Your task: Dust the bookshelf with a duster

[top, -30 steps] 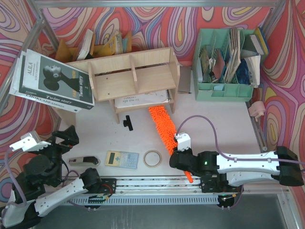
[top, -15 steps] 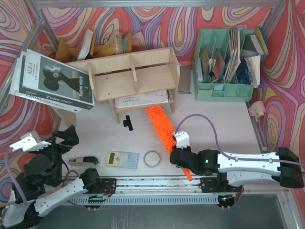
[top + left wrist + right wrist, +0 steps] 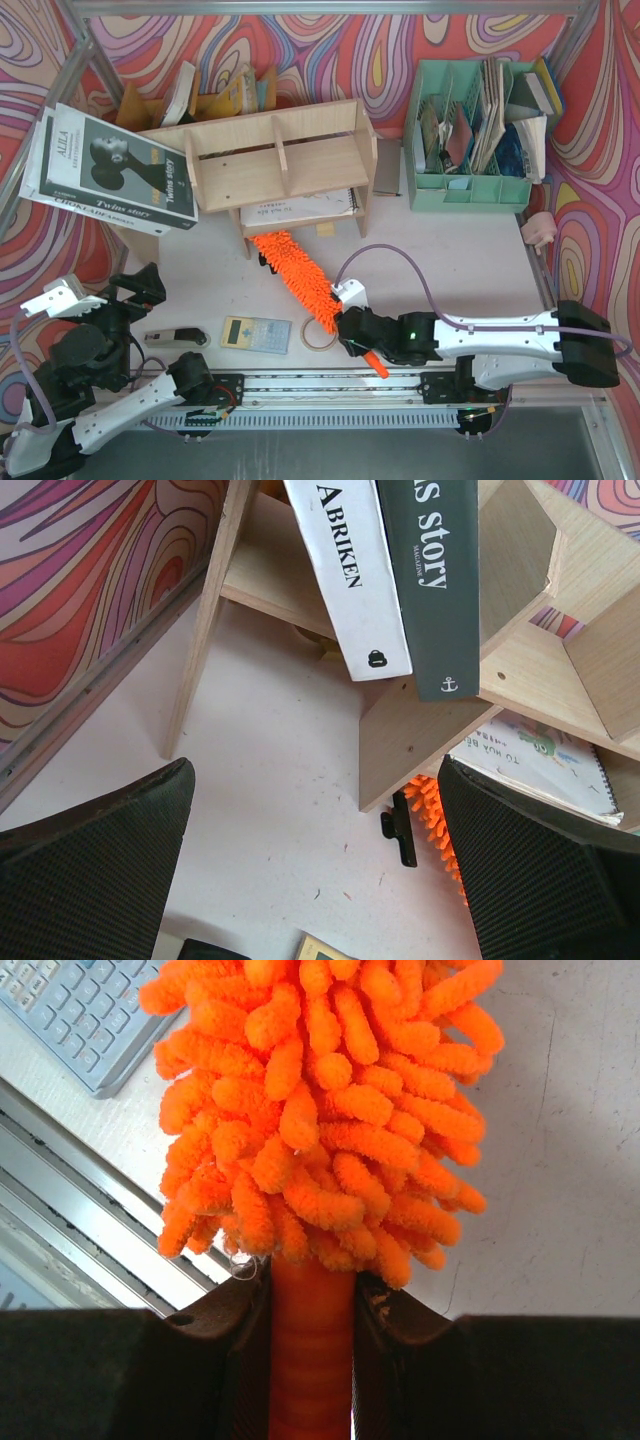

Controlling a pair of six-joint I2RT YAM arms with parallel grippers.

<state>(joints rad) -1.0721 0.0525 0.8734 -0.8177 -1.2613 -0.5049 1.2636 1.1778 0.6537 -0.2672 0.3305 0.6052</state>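
The right gripper (image 3: 310, 1305) is clamped on the smooth orange handle of the duster (image 3: 300, 275), just below its fluffy head. The head lies slanted across the white table (image 3: 450, 260), its tip at the foot of the bookshelf (image 3: 280, 150), close to the spiral notebook (image 3: 300, 208) lying beneath the shelves. The left gripper (image 3: 100, 292) hangs well apart at the near left, jaws spread wide and holding nothing.

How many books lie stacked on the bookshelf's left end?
2: the dark book on top and the white book beneath it, both overhanging the bookshelf. More may be hidden underneath.
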